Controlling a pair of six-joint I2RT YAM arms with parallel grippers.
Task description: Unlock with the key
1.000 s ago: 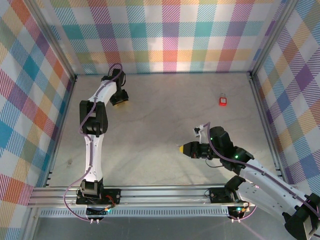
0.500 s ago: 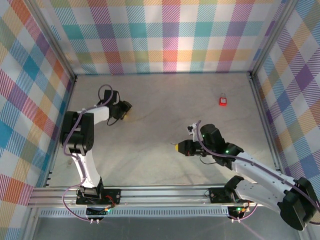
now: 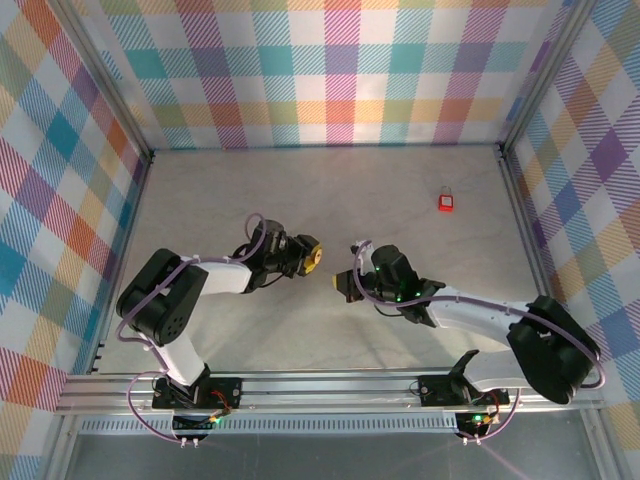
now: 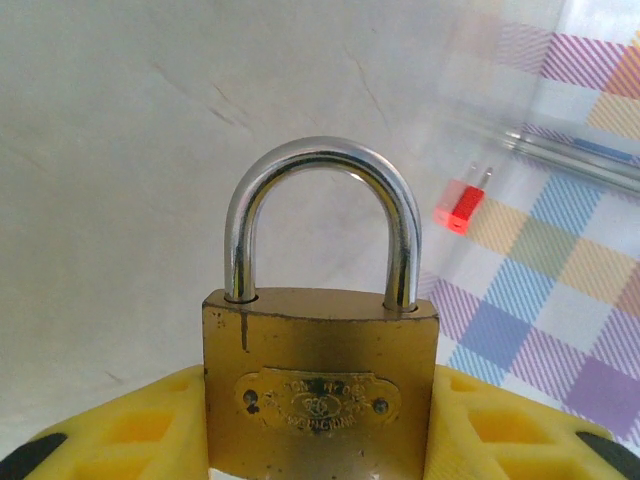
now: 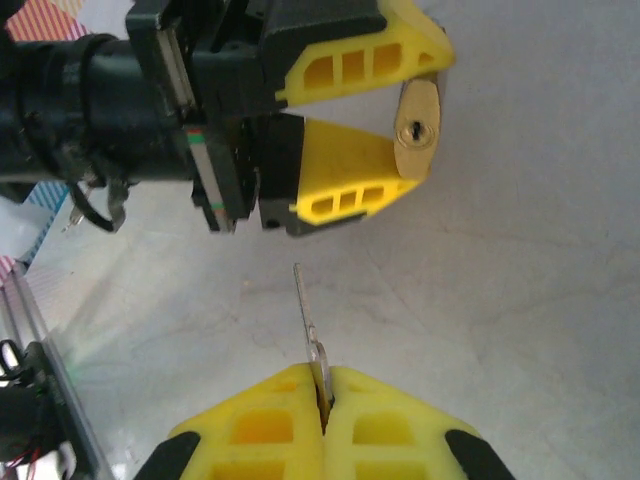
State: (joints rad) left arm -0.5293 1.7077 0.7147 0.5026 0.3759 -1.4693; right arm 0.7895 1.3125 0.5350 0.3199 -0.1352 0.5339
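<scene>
Nearest the bases, the right gripper (image 5: 322, 385) had its yellow fingers pressed together on the bow of the key (image 5: 306, 320). The thin blade stuck out toward the left gripper (image 5: 420, 118), short of touching it. Just left of it and slightly farther away, the left gripper was clamped on the narrow side edges of the brass padlock (image 4: 320, 390), above the middle of the table (image 3: 400, 180). The keyhole (image 5: 407, 130) in the padlock's base faced the key, a little off the blade's line. The steel shackle (image 4: 320, 215) was seated in both holes.

An oval plate (image 4: 318, 400) on the padlock's face carried embossed lettering (too worn and small to read).

Well apart at the far right lay a small red lock (image 3: 445, 200), near the plaid wall (image 3: 330, 80).

Half a second before, the left gripper had been far off on the left side and the right gripper nearer the right. Both had since swung to the middle and met nose to nose. The red lock had not moved.
</scene>
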